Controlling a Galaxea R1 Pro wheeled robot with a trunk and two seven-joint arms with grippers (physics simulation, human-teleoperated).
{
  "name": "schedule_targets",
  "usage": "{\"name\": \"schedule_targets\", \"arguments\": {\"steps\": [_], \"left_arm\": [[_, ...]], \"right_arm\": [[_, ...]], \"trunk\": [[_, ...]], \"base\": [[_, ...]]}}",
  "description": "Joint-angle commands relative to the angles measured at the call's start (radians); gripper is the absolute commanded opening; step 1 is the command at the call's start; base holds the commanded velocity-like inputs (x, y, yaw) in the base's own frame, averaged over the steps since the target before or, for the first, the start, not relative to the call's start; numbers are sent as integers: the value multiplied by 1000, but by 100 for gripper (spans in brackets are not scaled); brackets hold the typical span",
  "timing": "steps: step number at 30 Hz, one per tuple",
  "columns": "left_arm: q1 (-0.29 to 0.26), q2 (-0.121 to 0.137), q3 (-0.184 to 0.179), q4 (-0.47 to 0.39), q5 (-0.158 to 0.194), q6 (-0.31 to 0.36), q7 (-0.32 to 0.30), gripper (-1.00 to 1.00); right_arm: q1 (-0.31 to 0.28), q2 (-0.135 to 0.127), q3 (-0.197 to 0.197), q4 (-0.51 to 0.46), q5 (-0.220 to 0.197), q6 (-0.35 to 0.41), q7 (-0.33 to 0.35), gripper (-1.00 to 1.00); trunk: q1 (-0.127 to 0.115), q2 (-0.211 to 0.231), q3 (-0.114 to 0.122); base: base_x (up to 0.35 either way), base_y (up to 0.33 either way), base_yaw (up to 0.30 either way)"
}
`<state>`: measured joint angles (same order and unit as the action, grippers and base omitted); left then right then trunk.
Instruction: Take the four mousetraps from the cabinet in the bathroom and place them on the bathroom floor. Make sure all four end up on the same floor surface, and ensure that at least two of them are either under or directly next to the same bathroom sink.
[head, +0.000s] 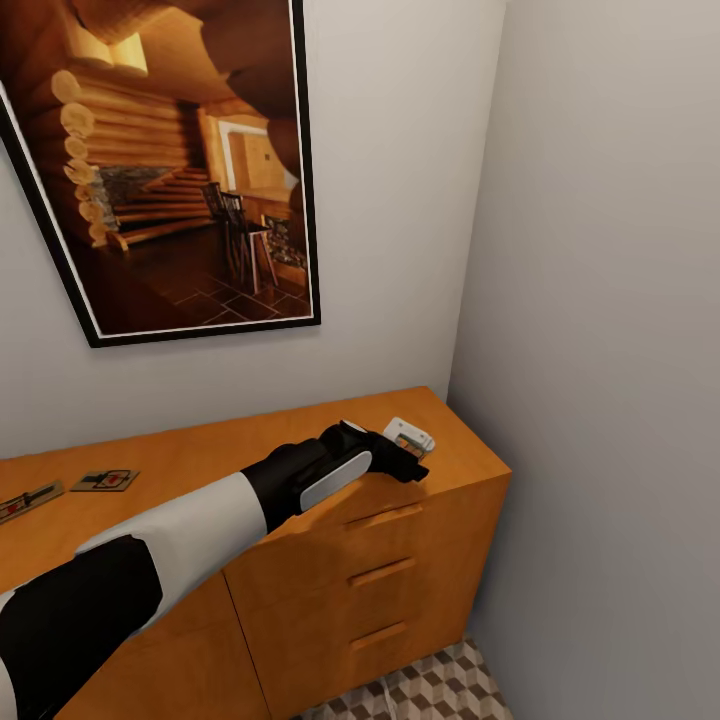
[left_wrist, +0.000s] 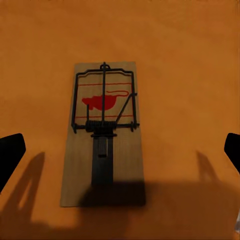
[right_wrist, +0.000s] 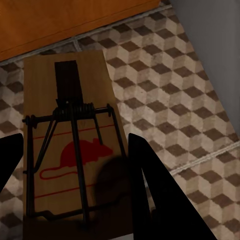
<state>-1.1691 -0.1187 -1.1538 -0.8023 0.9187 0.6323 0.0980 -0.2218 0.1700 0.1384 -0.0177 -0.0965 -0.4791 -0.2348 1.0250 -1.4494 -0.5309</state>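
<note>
Reaching across the cabinet (head: 440, 500), the left gripper (head: 405, 462) hovers over a mousetrap (head: 409, 437) at the far right corner of the cabinet top, its fingers (left_wrist: 11, 152) spread wide apart on both sides of the board (not touching it). Two more mousetraps (head: 104, 480) lie near the left end of the top. The right gripper (right_wrist: 75, 160) is clamped on another mousetrap (right_wrist: 70, 145), above the cube-patterned bathroom floor (right_wrist: 185, 90) beside the cabinet base.

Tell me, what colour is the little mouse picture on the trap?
Red. The mouse drawing on the mousetrap shows best in the left wrist view.
</note>
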Motion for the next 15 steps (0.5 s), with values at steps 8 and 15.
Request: {"name": "schedule_targets", "arguments": {"steps": [8,15], "left_arm": [[-1,1,-3,-1,11,0,9,100],[-1,19,-3,-2,11,0,9,100]], "right_arm": [[-1,1,9,1,-12,-4,-1,-100],[-1,0,9,1,-12,-2,-1,-100]], "trunk": [[0,-1,-1],[0,-1,-1]], "base": [[0,0,0],[0,0,0]]}}
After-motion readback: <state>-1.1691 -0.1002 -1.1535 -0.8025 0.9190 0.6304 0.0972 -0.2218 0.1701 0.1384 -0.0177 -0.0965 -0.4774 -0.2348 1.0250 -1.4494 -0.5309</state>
